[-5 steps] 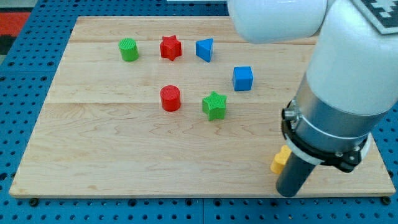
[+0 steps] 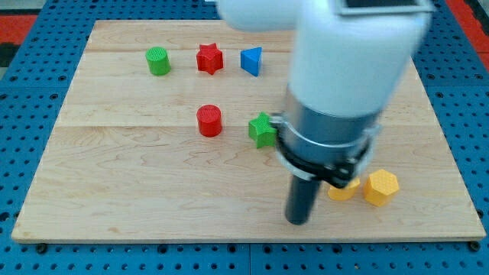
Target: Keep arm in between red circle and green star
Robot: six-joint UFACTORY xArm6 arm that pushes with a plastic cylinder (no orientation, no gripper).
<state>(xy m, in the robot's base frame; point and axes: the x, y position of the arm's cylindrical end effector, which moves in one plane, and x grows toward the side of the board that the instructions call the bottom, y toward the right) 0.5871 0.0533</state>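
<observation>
The red circle (image 2: 208,121) stands near the middle of the wooden board (image 2: 114,176). The green star (image 2: 261,130) sits just to its right, partly hidden by the arm. My tip (image 2: 298,221) is at the lower end of the dark rod, below and to the right of the green star, near the board's bottom edge. It touches no block.
A green circle (image 2: 158,60), a red star (image 2: 209,58) and a blue triangle (image 2: 251,60) stand in a row near the view's top. A yellow block (image 2: 344,189) and a yellow hexagon (image 2: 380,188) lie right of the rod. The arm hides the board's right middle.
The arm has moved to the view's left, so my tip is nearer the green star. The blue cube is now hidden behind the arm, and the yellow hexagon has come into view.
</observation>
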